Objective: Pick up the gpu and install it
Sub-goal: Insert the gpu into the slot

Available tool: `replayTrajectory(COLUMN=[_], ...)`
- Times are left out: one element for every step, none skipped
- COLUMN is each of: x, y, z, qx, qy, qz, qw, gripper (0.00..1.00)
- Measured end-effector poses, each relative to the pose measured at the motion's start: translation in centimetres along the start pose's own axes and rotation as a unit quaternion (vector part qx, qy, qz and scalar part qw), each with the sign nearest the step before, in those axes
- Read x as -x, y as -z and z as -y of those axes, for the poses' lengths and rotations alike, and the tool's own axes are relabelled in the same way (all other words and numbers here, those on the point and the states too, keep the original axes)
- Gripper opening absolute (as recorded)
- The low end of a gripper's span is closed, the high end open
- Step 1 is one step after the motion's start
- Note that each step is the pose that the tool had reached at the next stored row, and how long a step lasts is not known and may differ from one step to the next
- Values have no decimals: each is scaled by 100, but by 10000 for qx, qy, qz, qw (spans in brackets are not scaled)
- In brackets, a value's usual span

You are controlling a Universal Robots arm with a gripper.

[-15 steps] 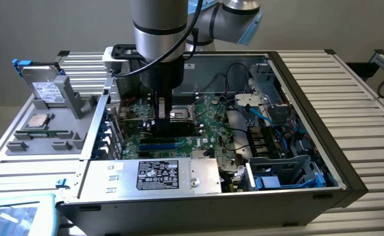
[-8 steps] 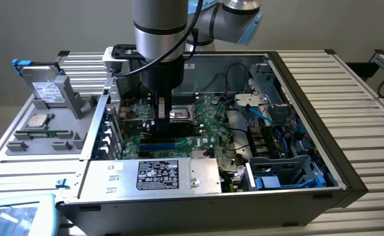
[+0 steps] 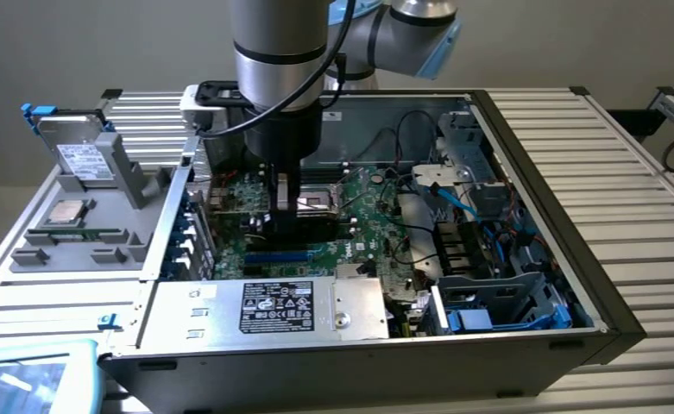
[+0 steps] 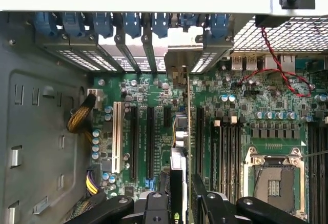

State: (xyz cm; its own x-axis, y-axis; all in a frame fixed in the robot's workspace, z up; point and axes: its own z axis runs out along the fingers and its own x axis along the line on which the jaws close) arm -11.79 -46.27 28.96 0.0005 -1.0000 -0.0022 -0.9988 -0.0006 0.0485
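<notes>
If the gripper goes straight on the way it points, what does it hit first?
Likely the motherboard: the gpu the gripper holds would meet it among the black slots; depth is unclear.

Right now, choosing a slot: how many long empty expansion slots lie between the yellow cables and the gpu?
3: a white slot nearest the cables, two black slots beside it; the gpu may hide more.
</notes>
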Motion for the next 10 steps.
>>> replayTrajectory(x=[1,1,2,2,2,2,2,2,2,2], y=[-15,-29,-42,-56,-68,-74,-77,-84,-94,-110], z=[-5,-10,-14,-17,-20,-20,-21,-23,-26,-30], qx=[0,0,0,0,0,0,1,0,0,0], qy=[0,0,0,0,0,0,1,0,0,0], qz=[0,0,0,0,0,0,-1,0,0,0], qw=[10000,10000,10000,10000,10000,10000,10000,10000,10000,10000], gripper=[28,28,28,28,28,28,28,28,28,28])
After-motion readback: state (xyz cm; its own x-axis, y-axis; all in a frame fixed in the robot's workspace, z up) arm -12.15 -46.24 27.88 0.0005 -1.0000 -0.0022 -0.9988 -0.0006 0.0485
